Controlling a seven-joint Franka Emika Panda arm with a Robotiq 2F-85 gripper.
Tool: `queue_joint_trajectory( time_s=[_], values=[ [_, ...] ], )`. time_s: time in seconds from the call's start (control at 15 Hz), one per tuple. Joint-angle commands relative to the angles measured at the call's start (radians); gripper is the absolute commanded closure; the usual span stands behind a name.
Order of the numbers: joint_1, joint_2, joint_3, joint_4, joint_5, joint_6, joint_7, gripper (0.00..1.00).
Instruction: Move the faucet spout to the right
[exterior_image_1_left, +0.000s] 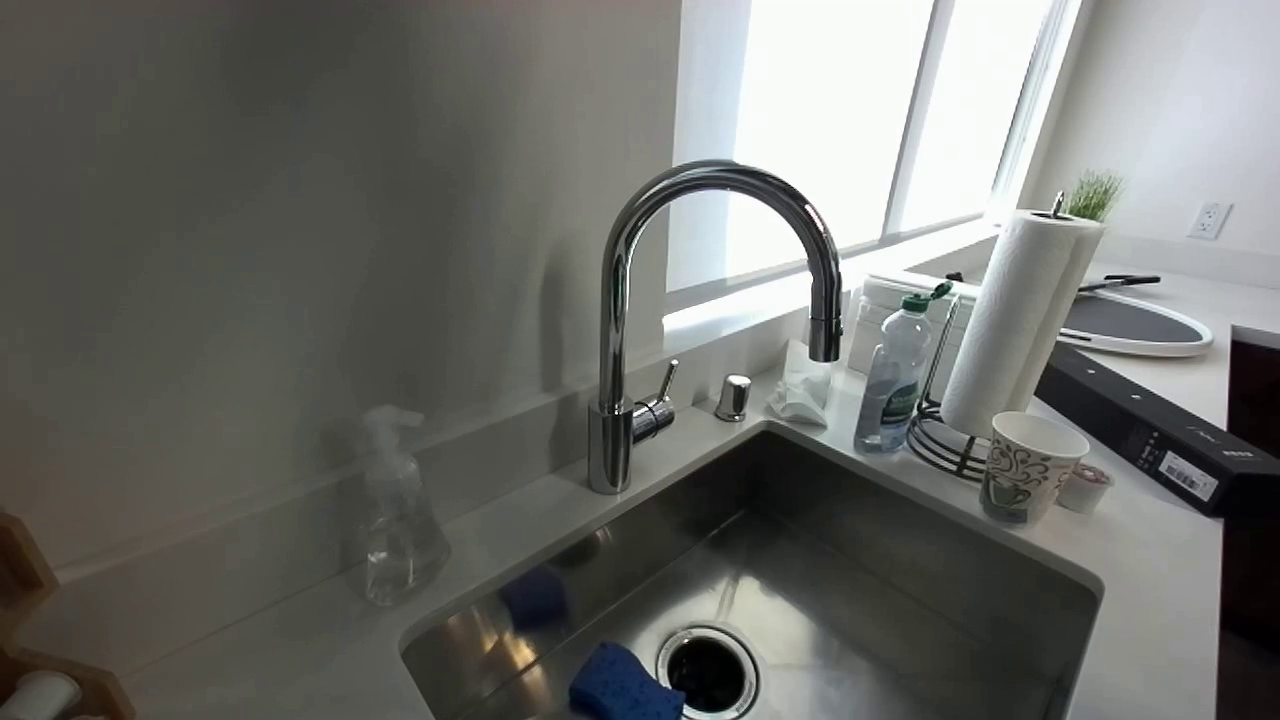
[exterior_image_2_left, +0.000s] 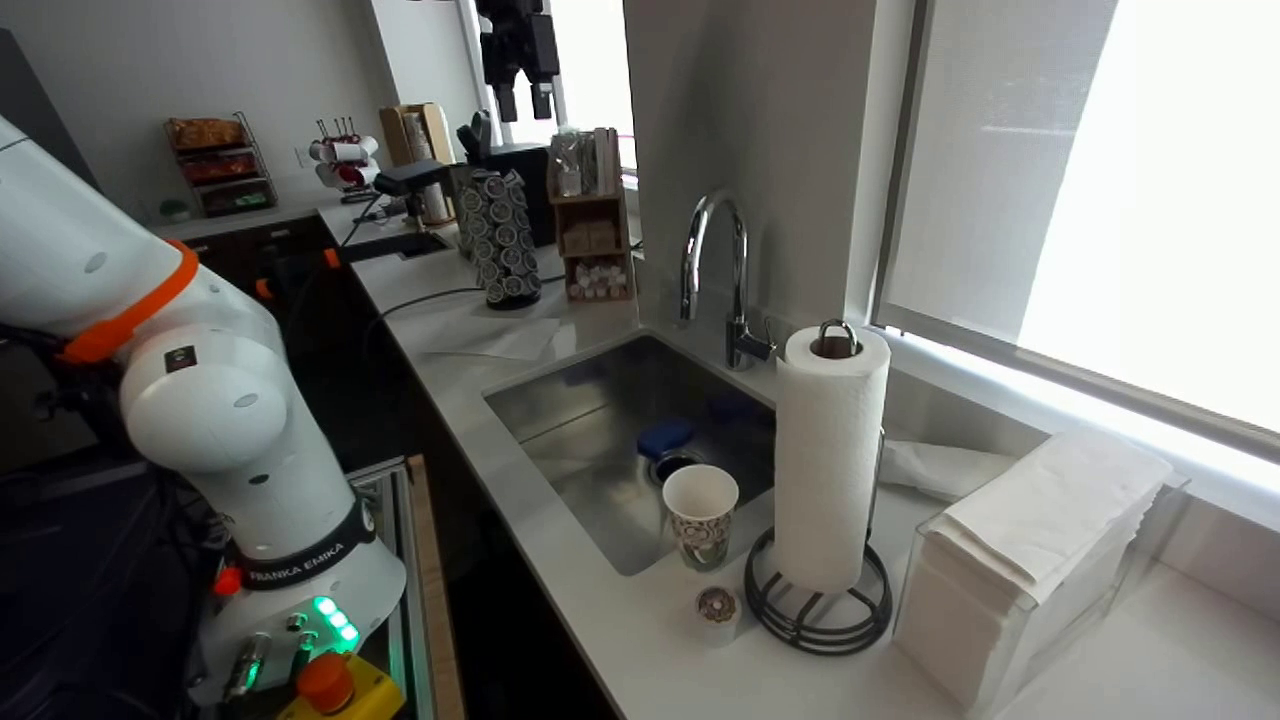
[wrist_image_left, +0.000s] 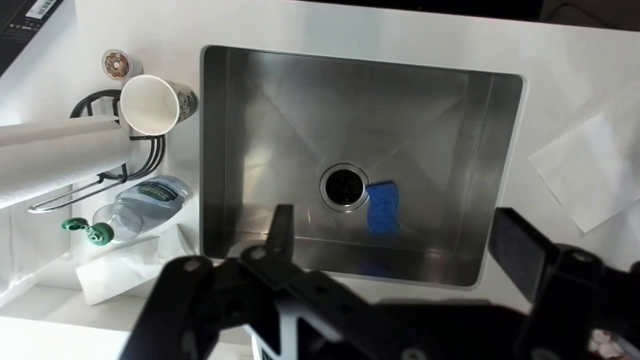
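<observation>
The faucet spout (exterior_image_1_left: 720, 175) is a tall chrome gooseneck on a straight base with a small side lever, behind the sink (exterior_image_1_left: 900, 560). In an exterior view its outlet hangs right of the base, near the sink's back right corner. It also shows in an exterior view (exterior_image_2_left: 740, 265), with the outlet left of the base. My gripper (exterior_image_2_left: 525, 105) is high up, left of and above the spout in that view, pointing down and apart from it. In the wrist view the gripper (wrist_image_left: 395, 210) is open and empty over the sink. I cannot make out the spout there.
A paper towel roll (exterior_image_2_left: 830, 460), a paper cup (exterior_image_2_left: 700, 520) and a dish soap bottle (exterior_image_1_left: 890, 390) stand beside the sink. A clear soap pump bottle (exterior_image_1_left: 395, 520) stands left of the faucet. A blue sponge (wrist_image_left: 383, 207) lies in the sink. A wooden organizer (exterior_image_2_left: 590, 220) stands behind.
</observation>
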Motion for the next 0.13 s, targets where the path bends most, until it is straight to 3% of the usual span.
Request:
queue_joint_trajectory(
  time_s=[0.0, 0.07],
  values=[
    [-0.007, 0.005, 0.007, 0.003, 0.002, -0.002, -0.002, 0.0],
    [-0.007, 0.008, 0.007, 0.003, 0.002, -0.002, -0.002, 0.0]
  ],
)
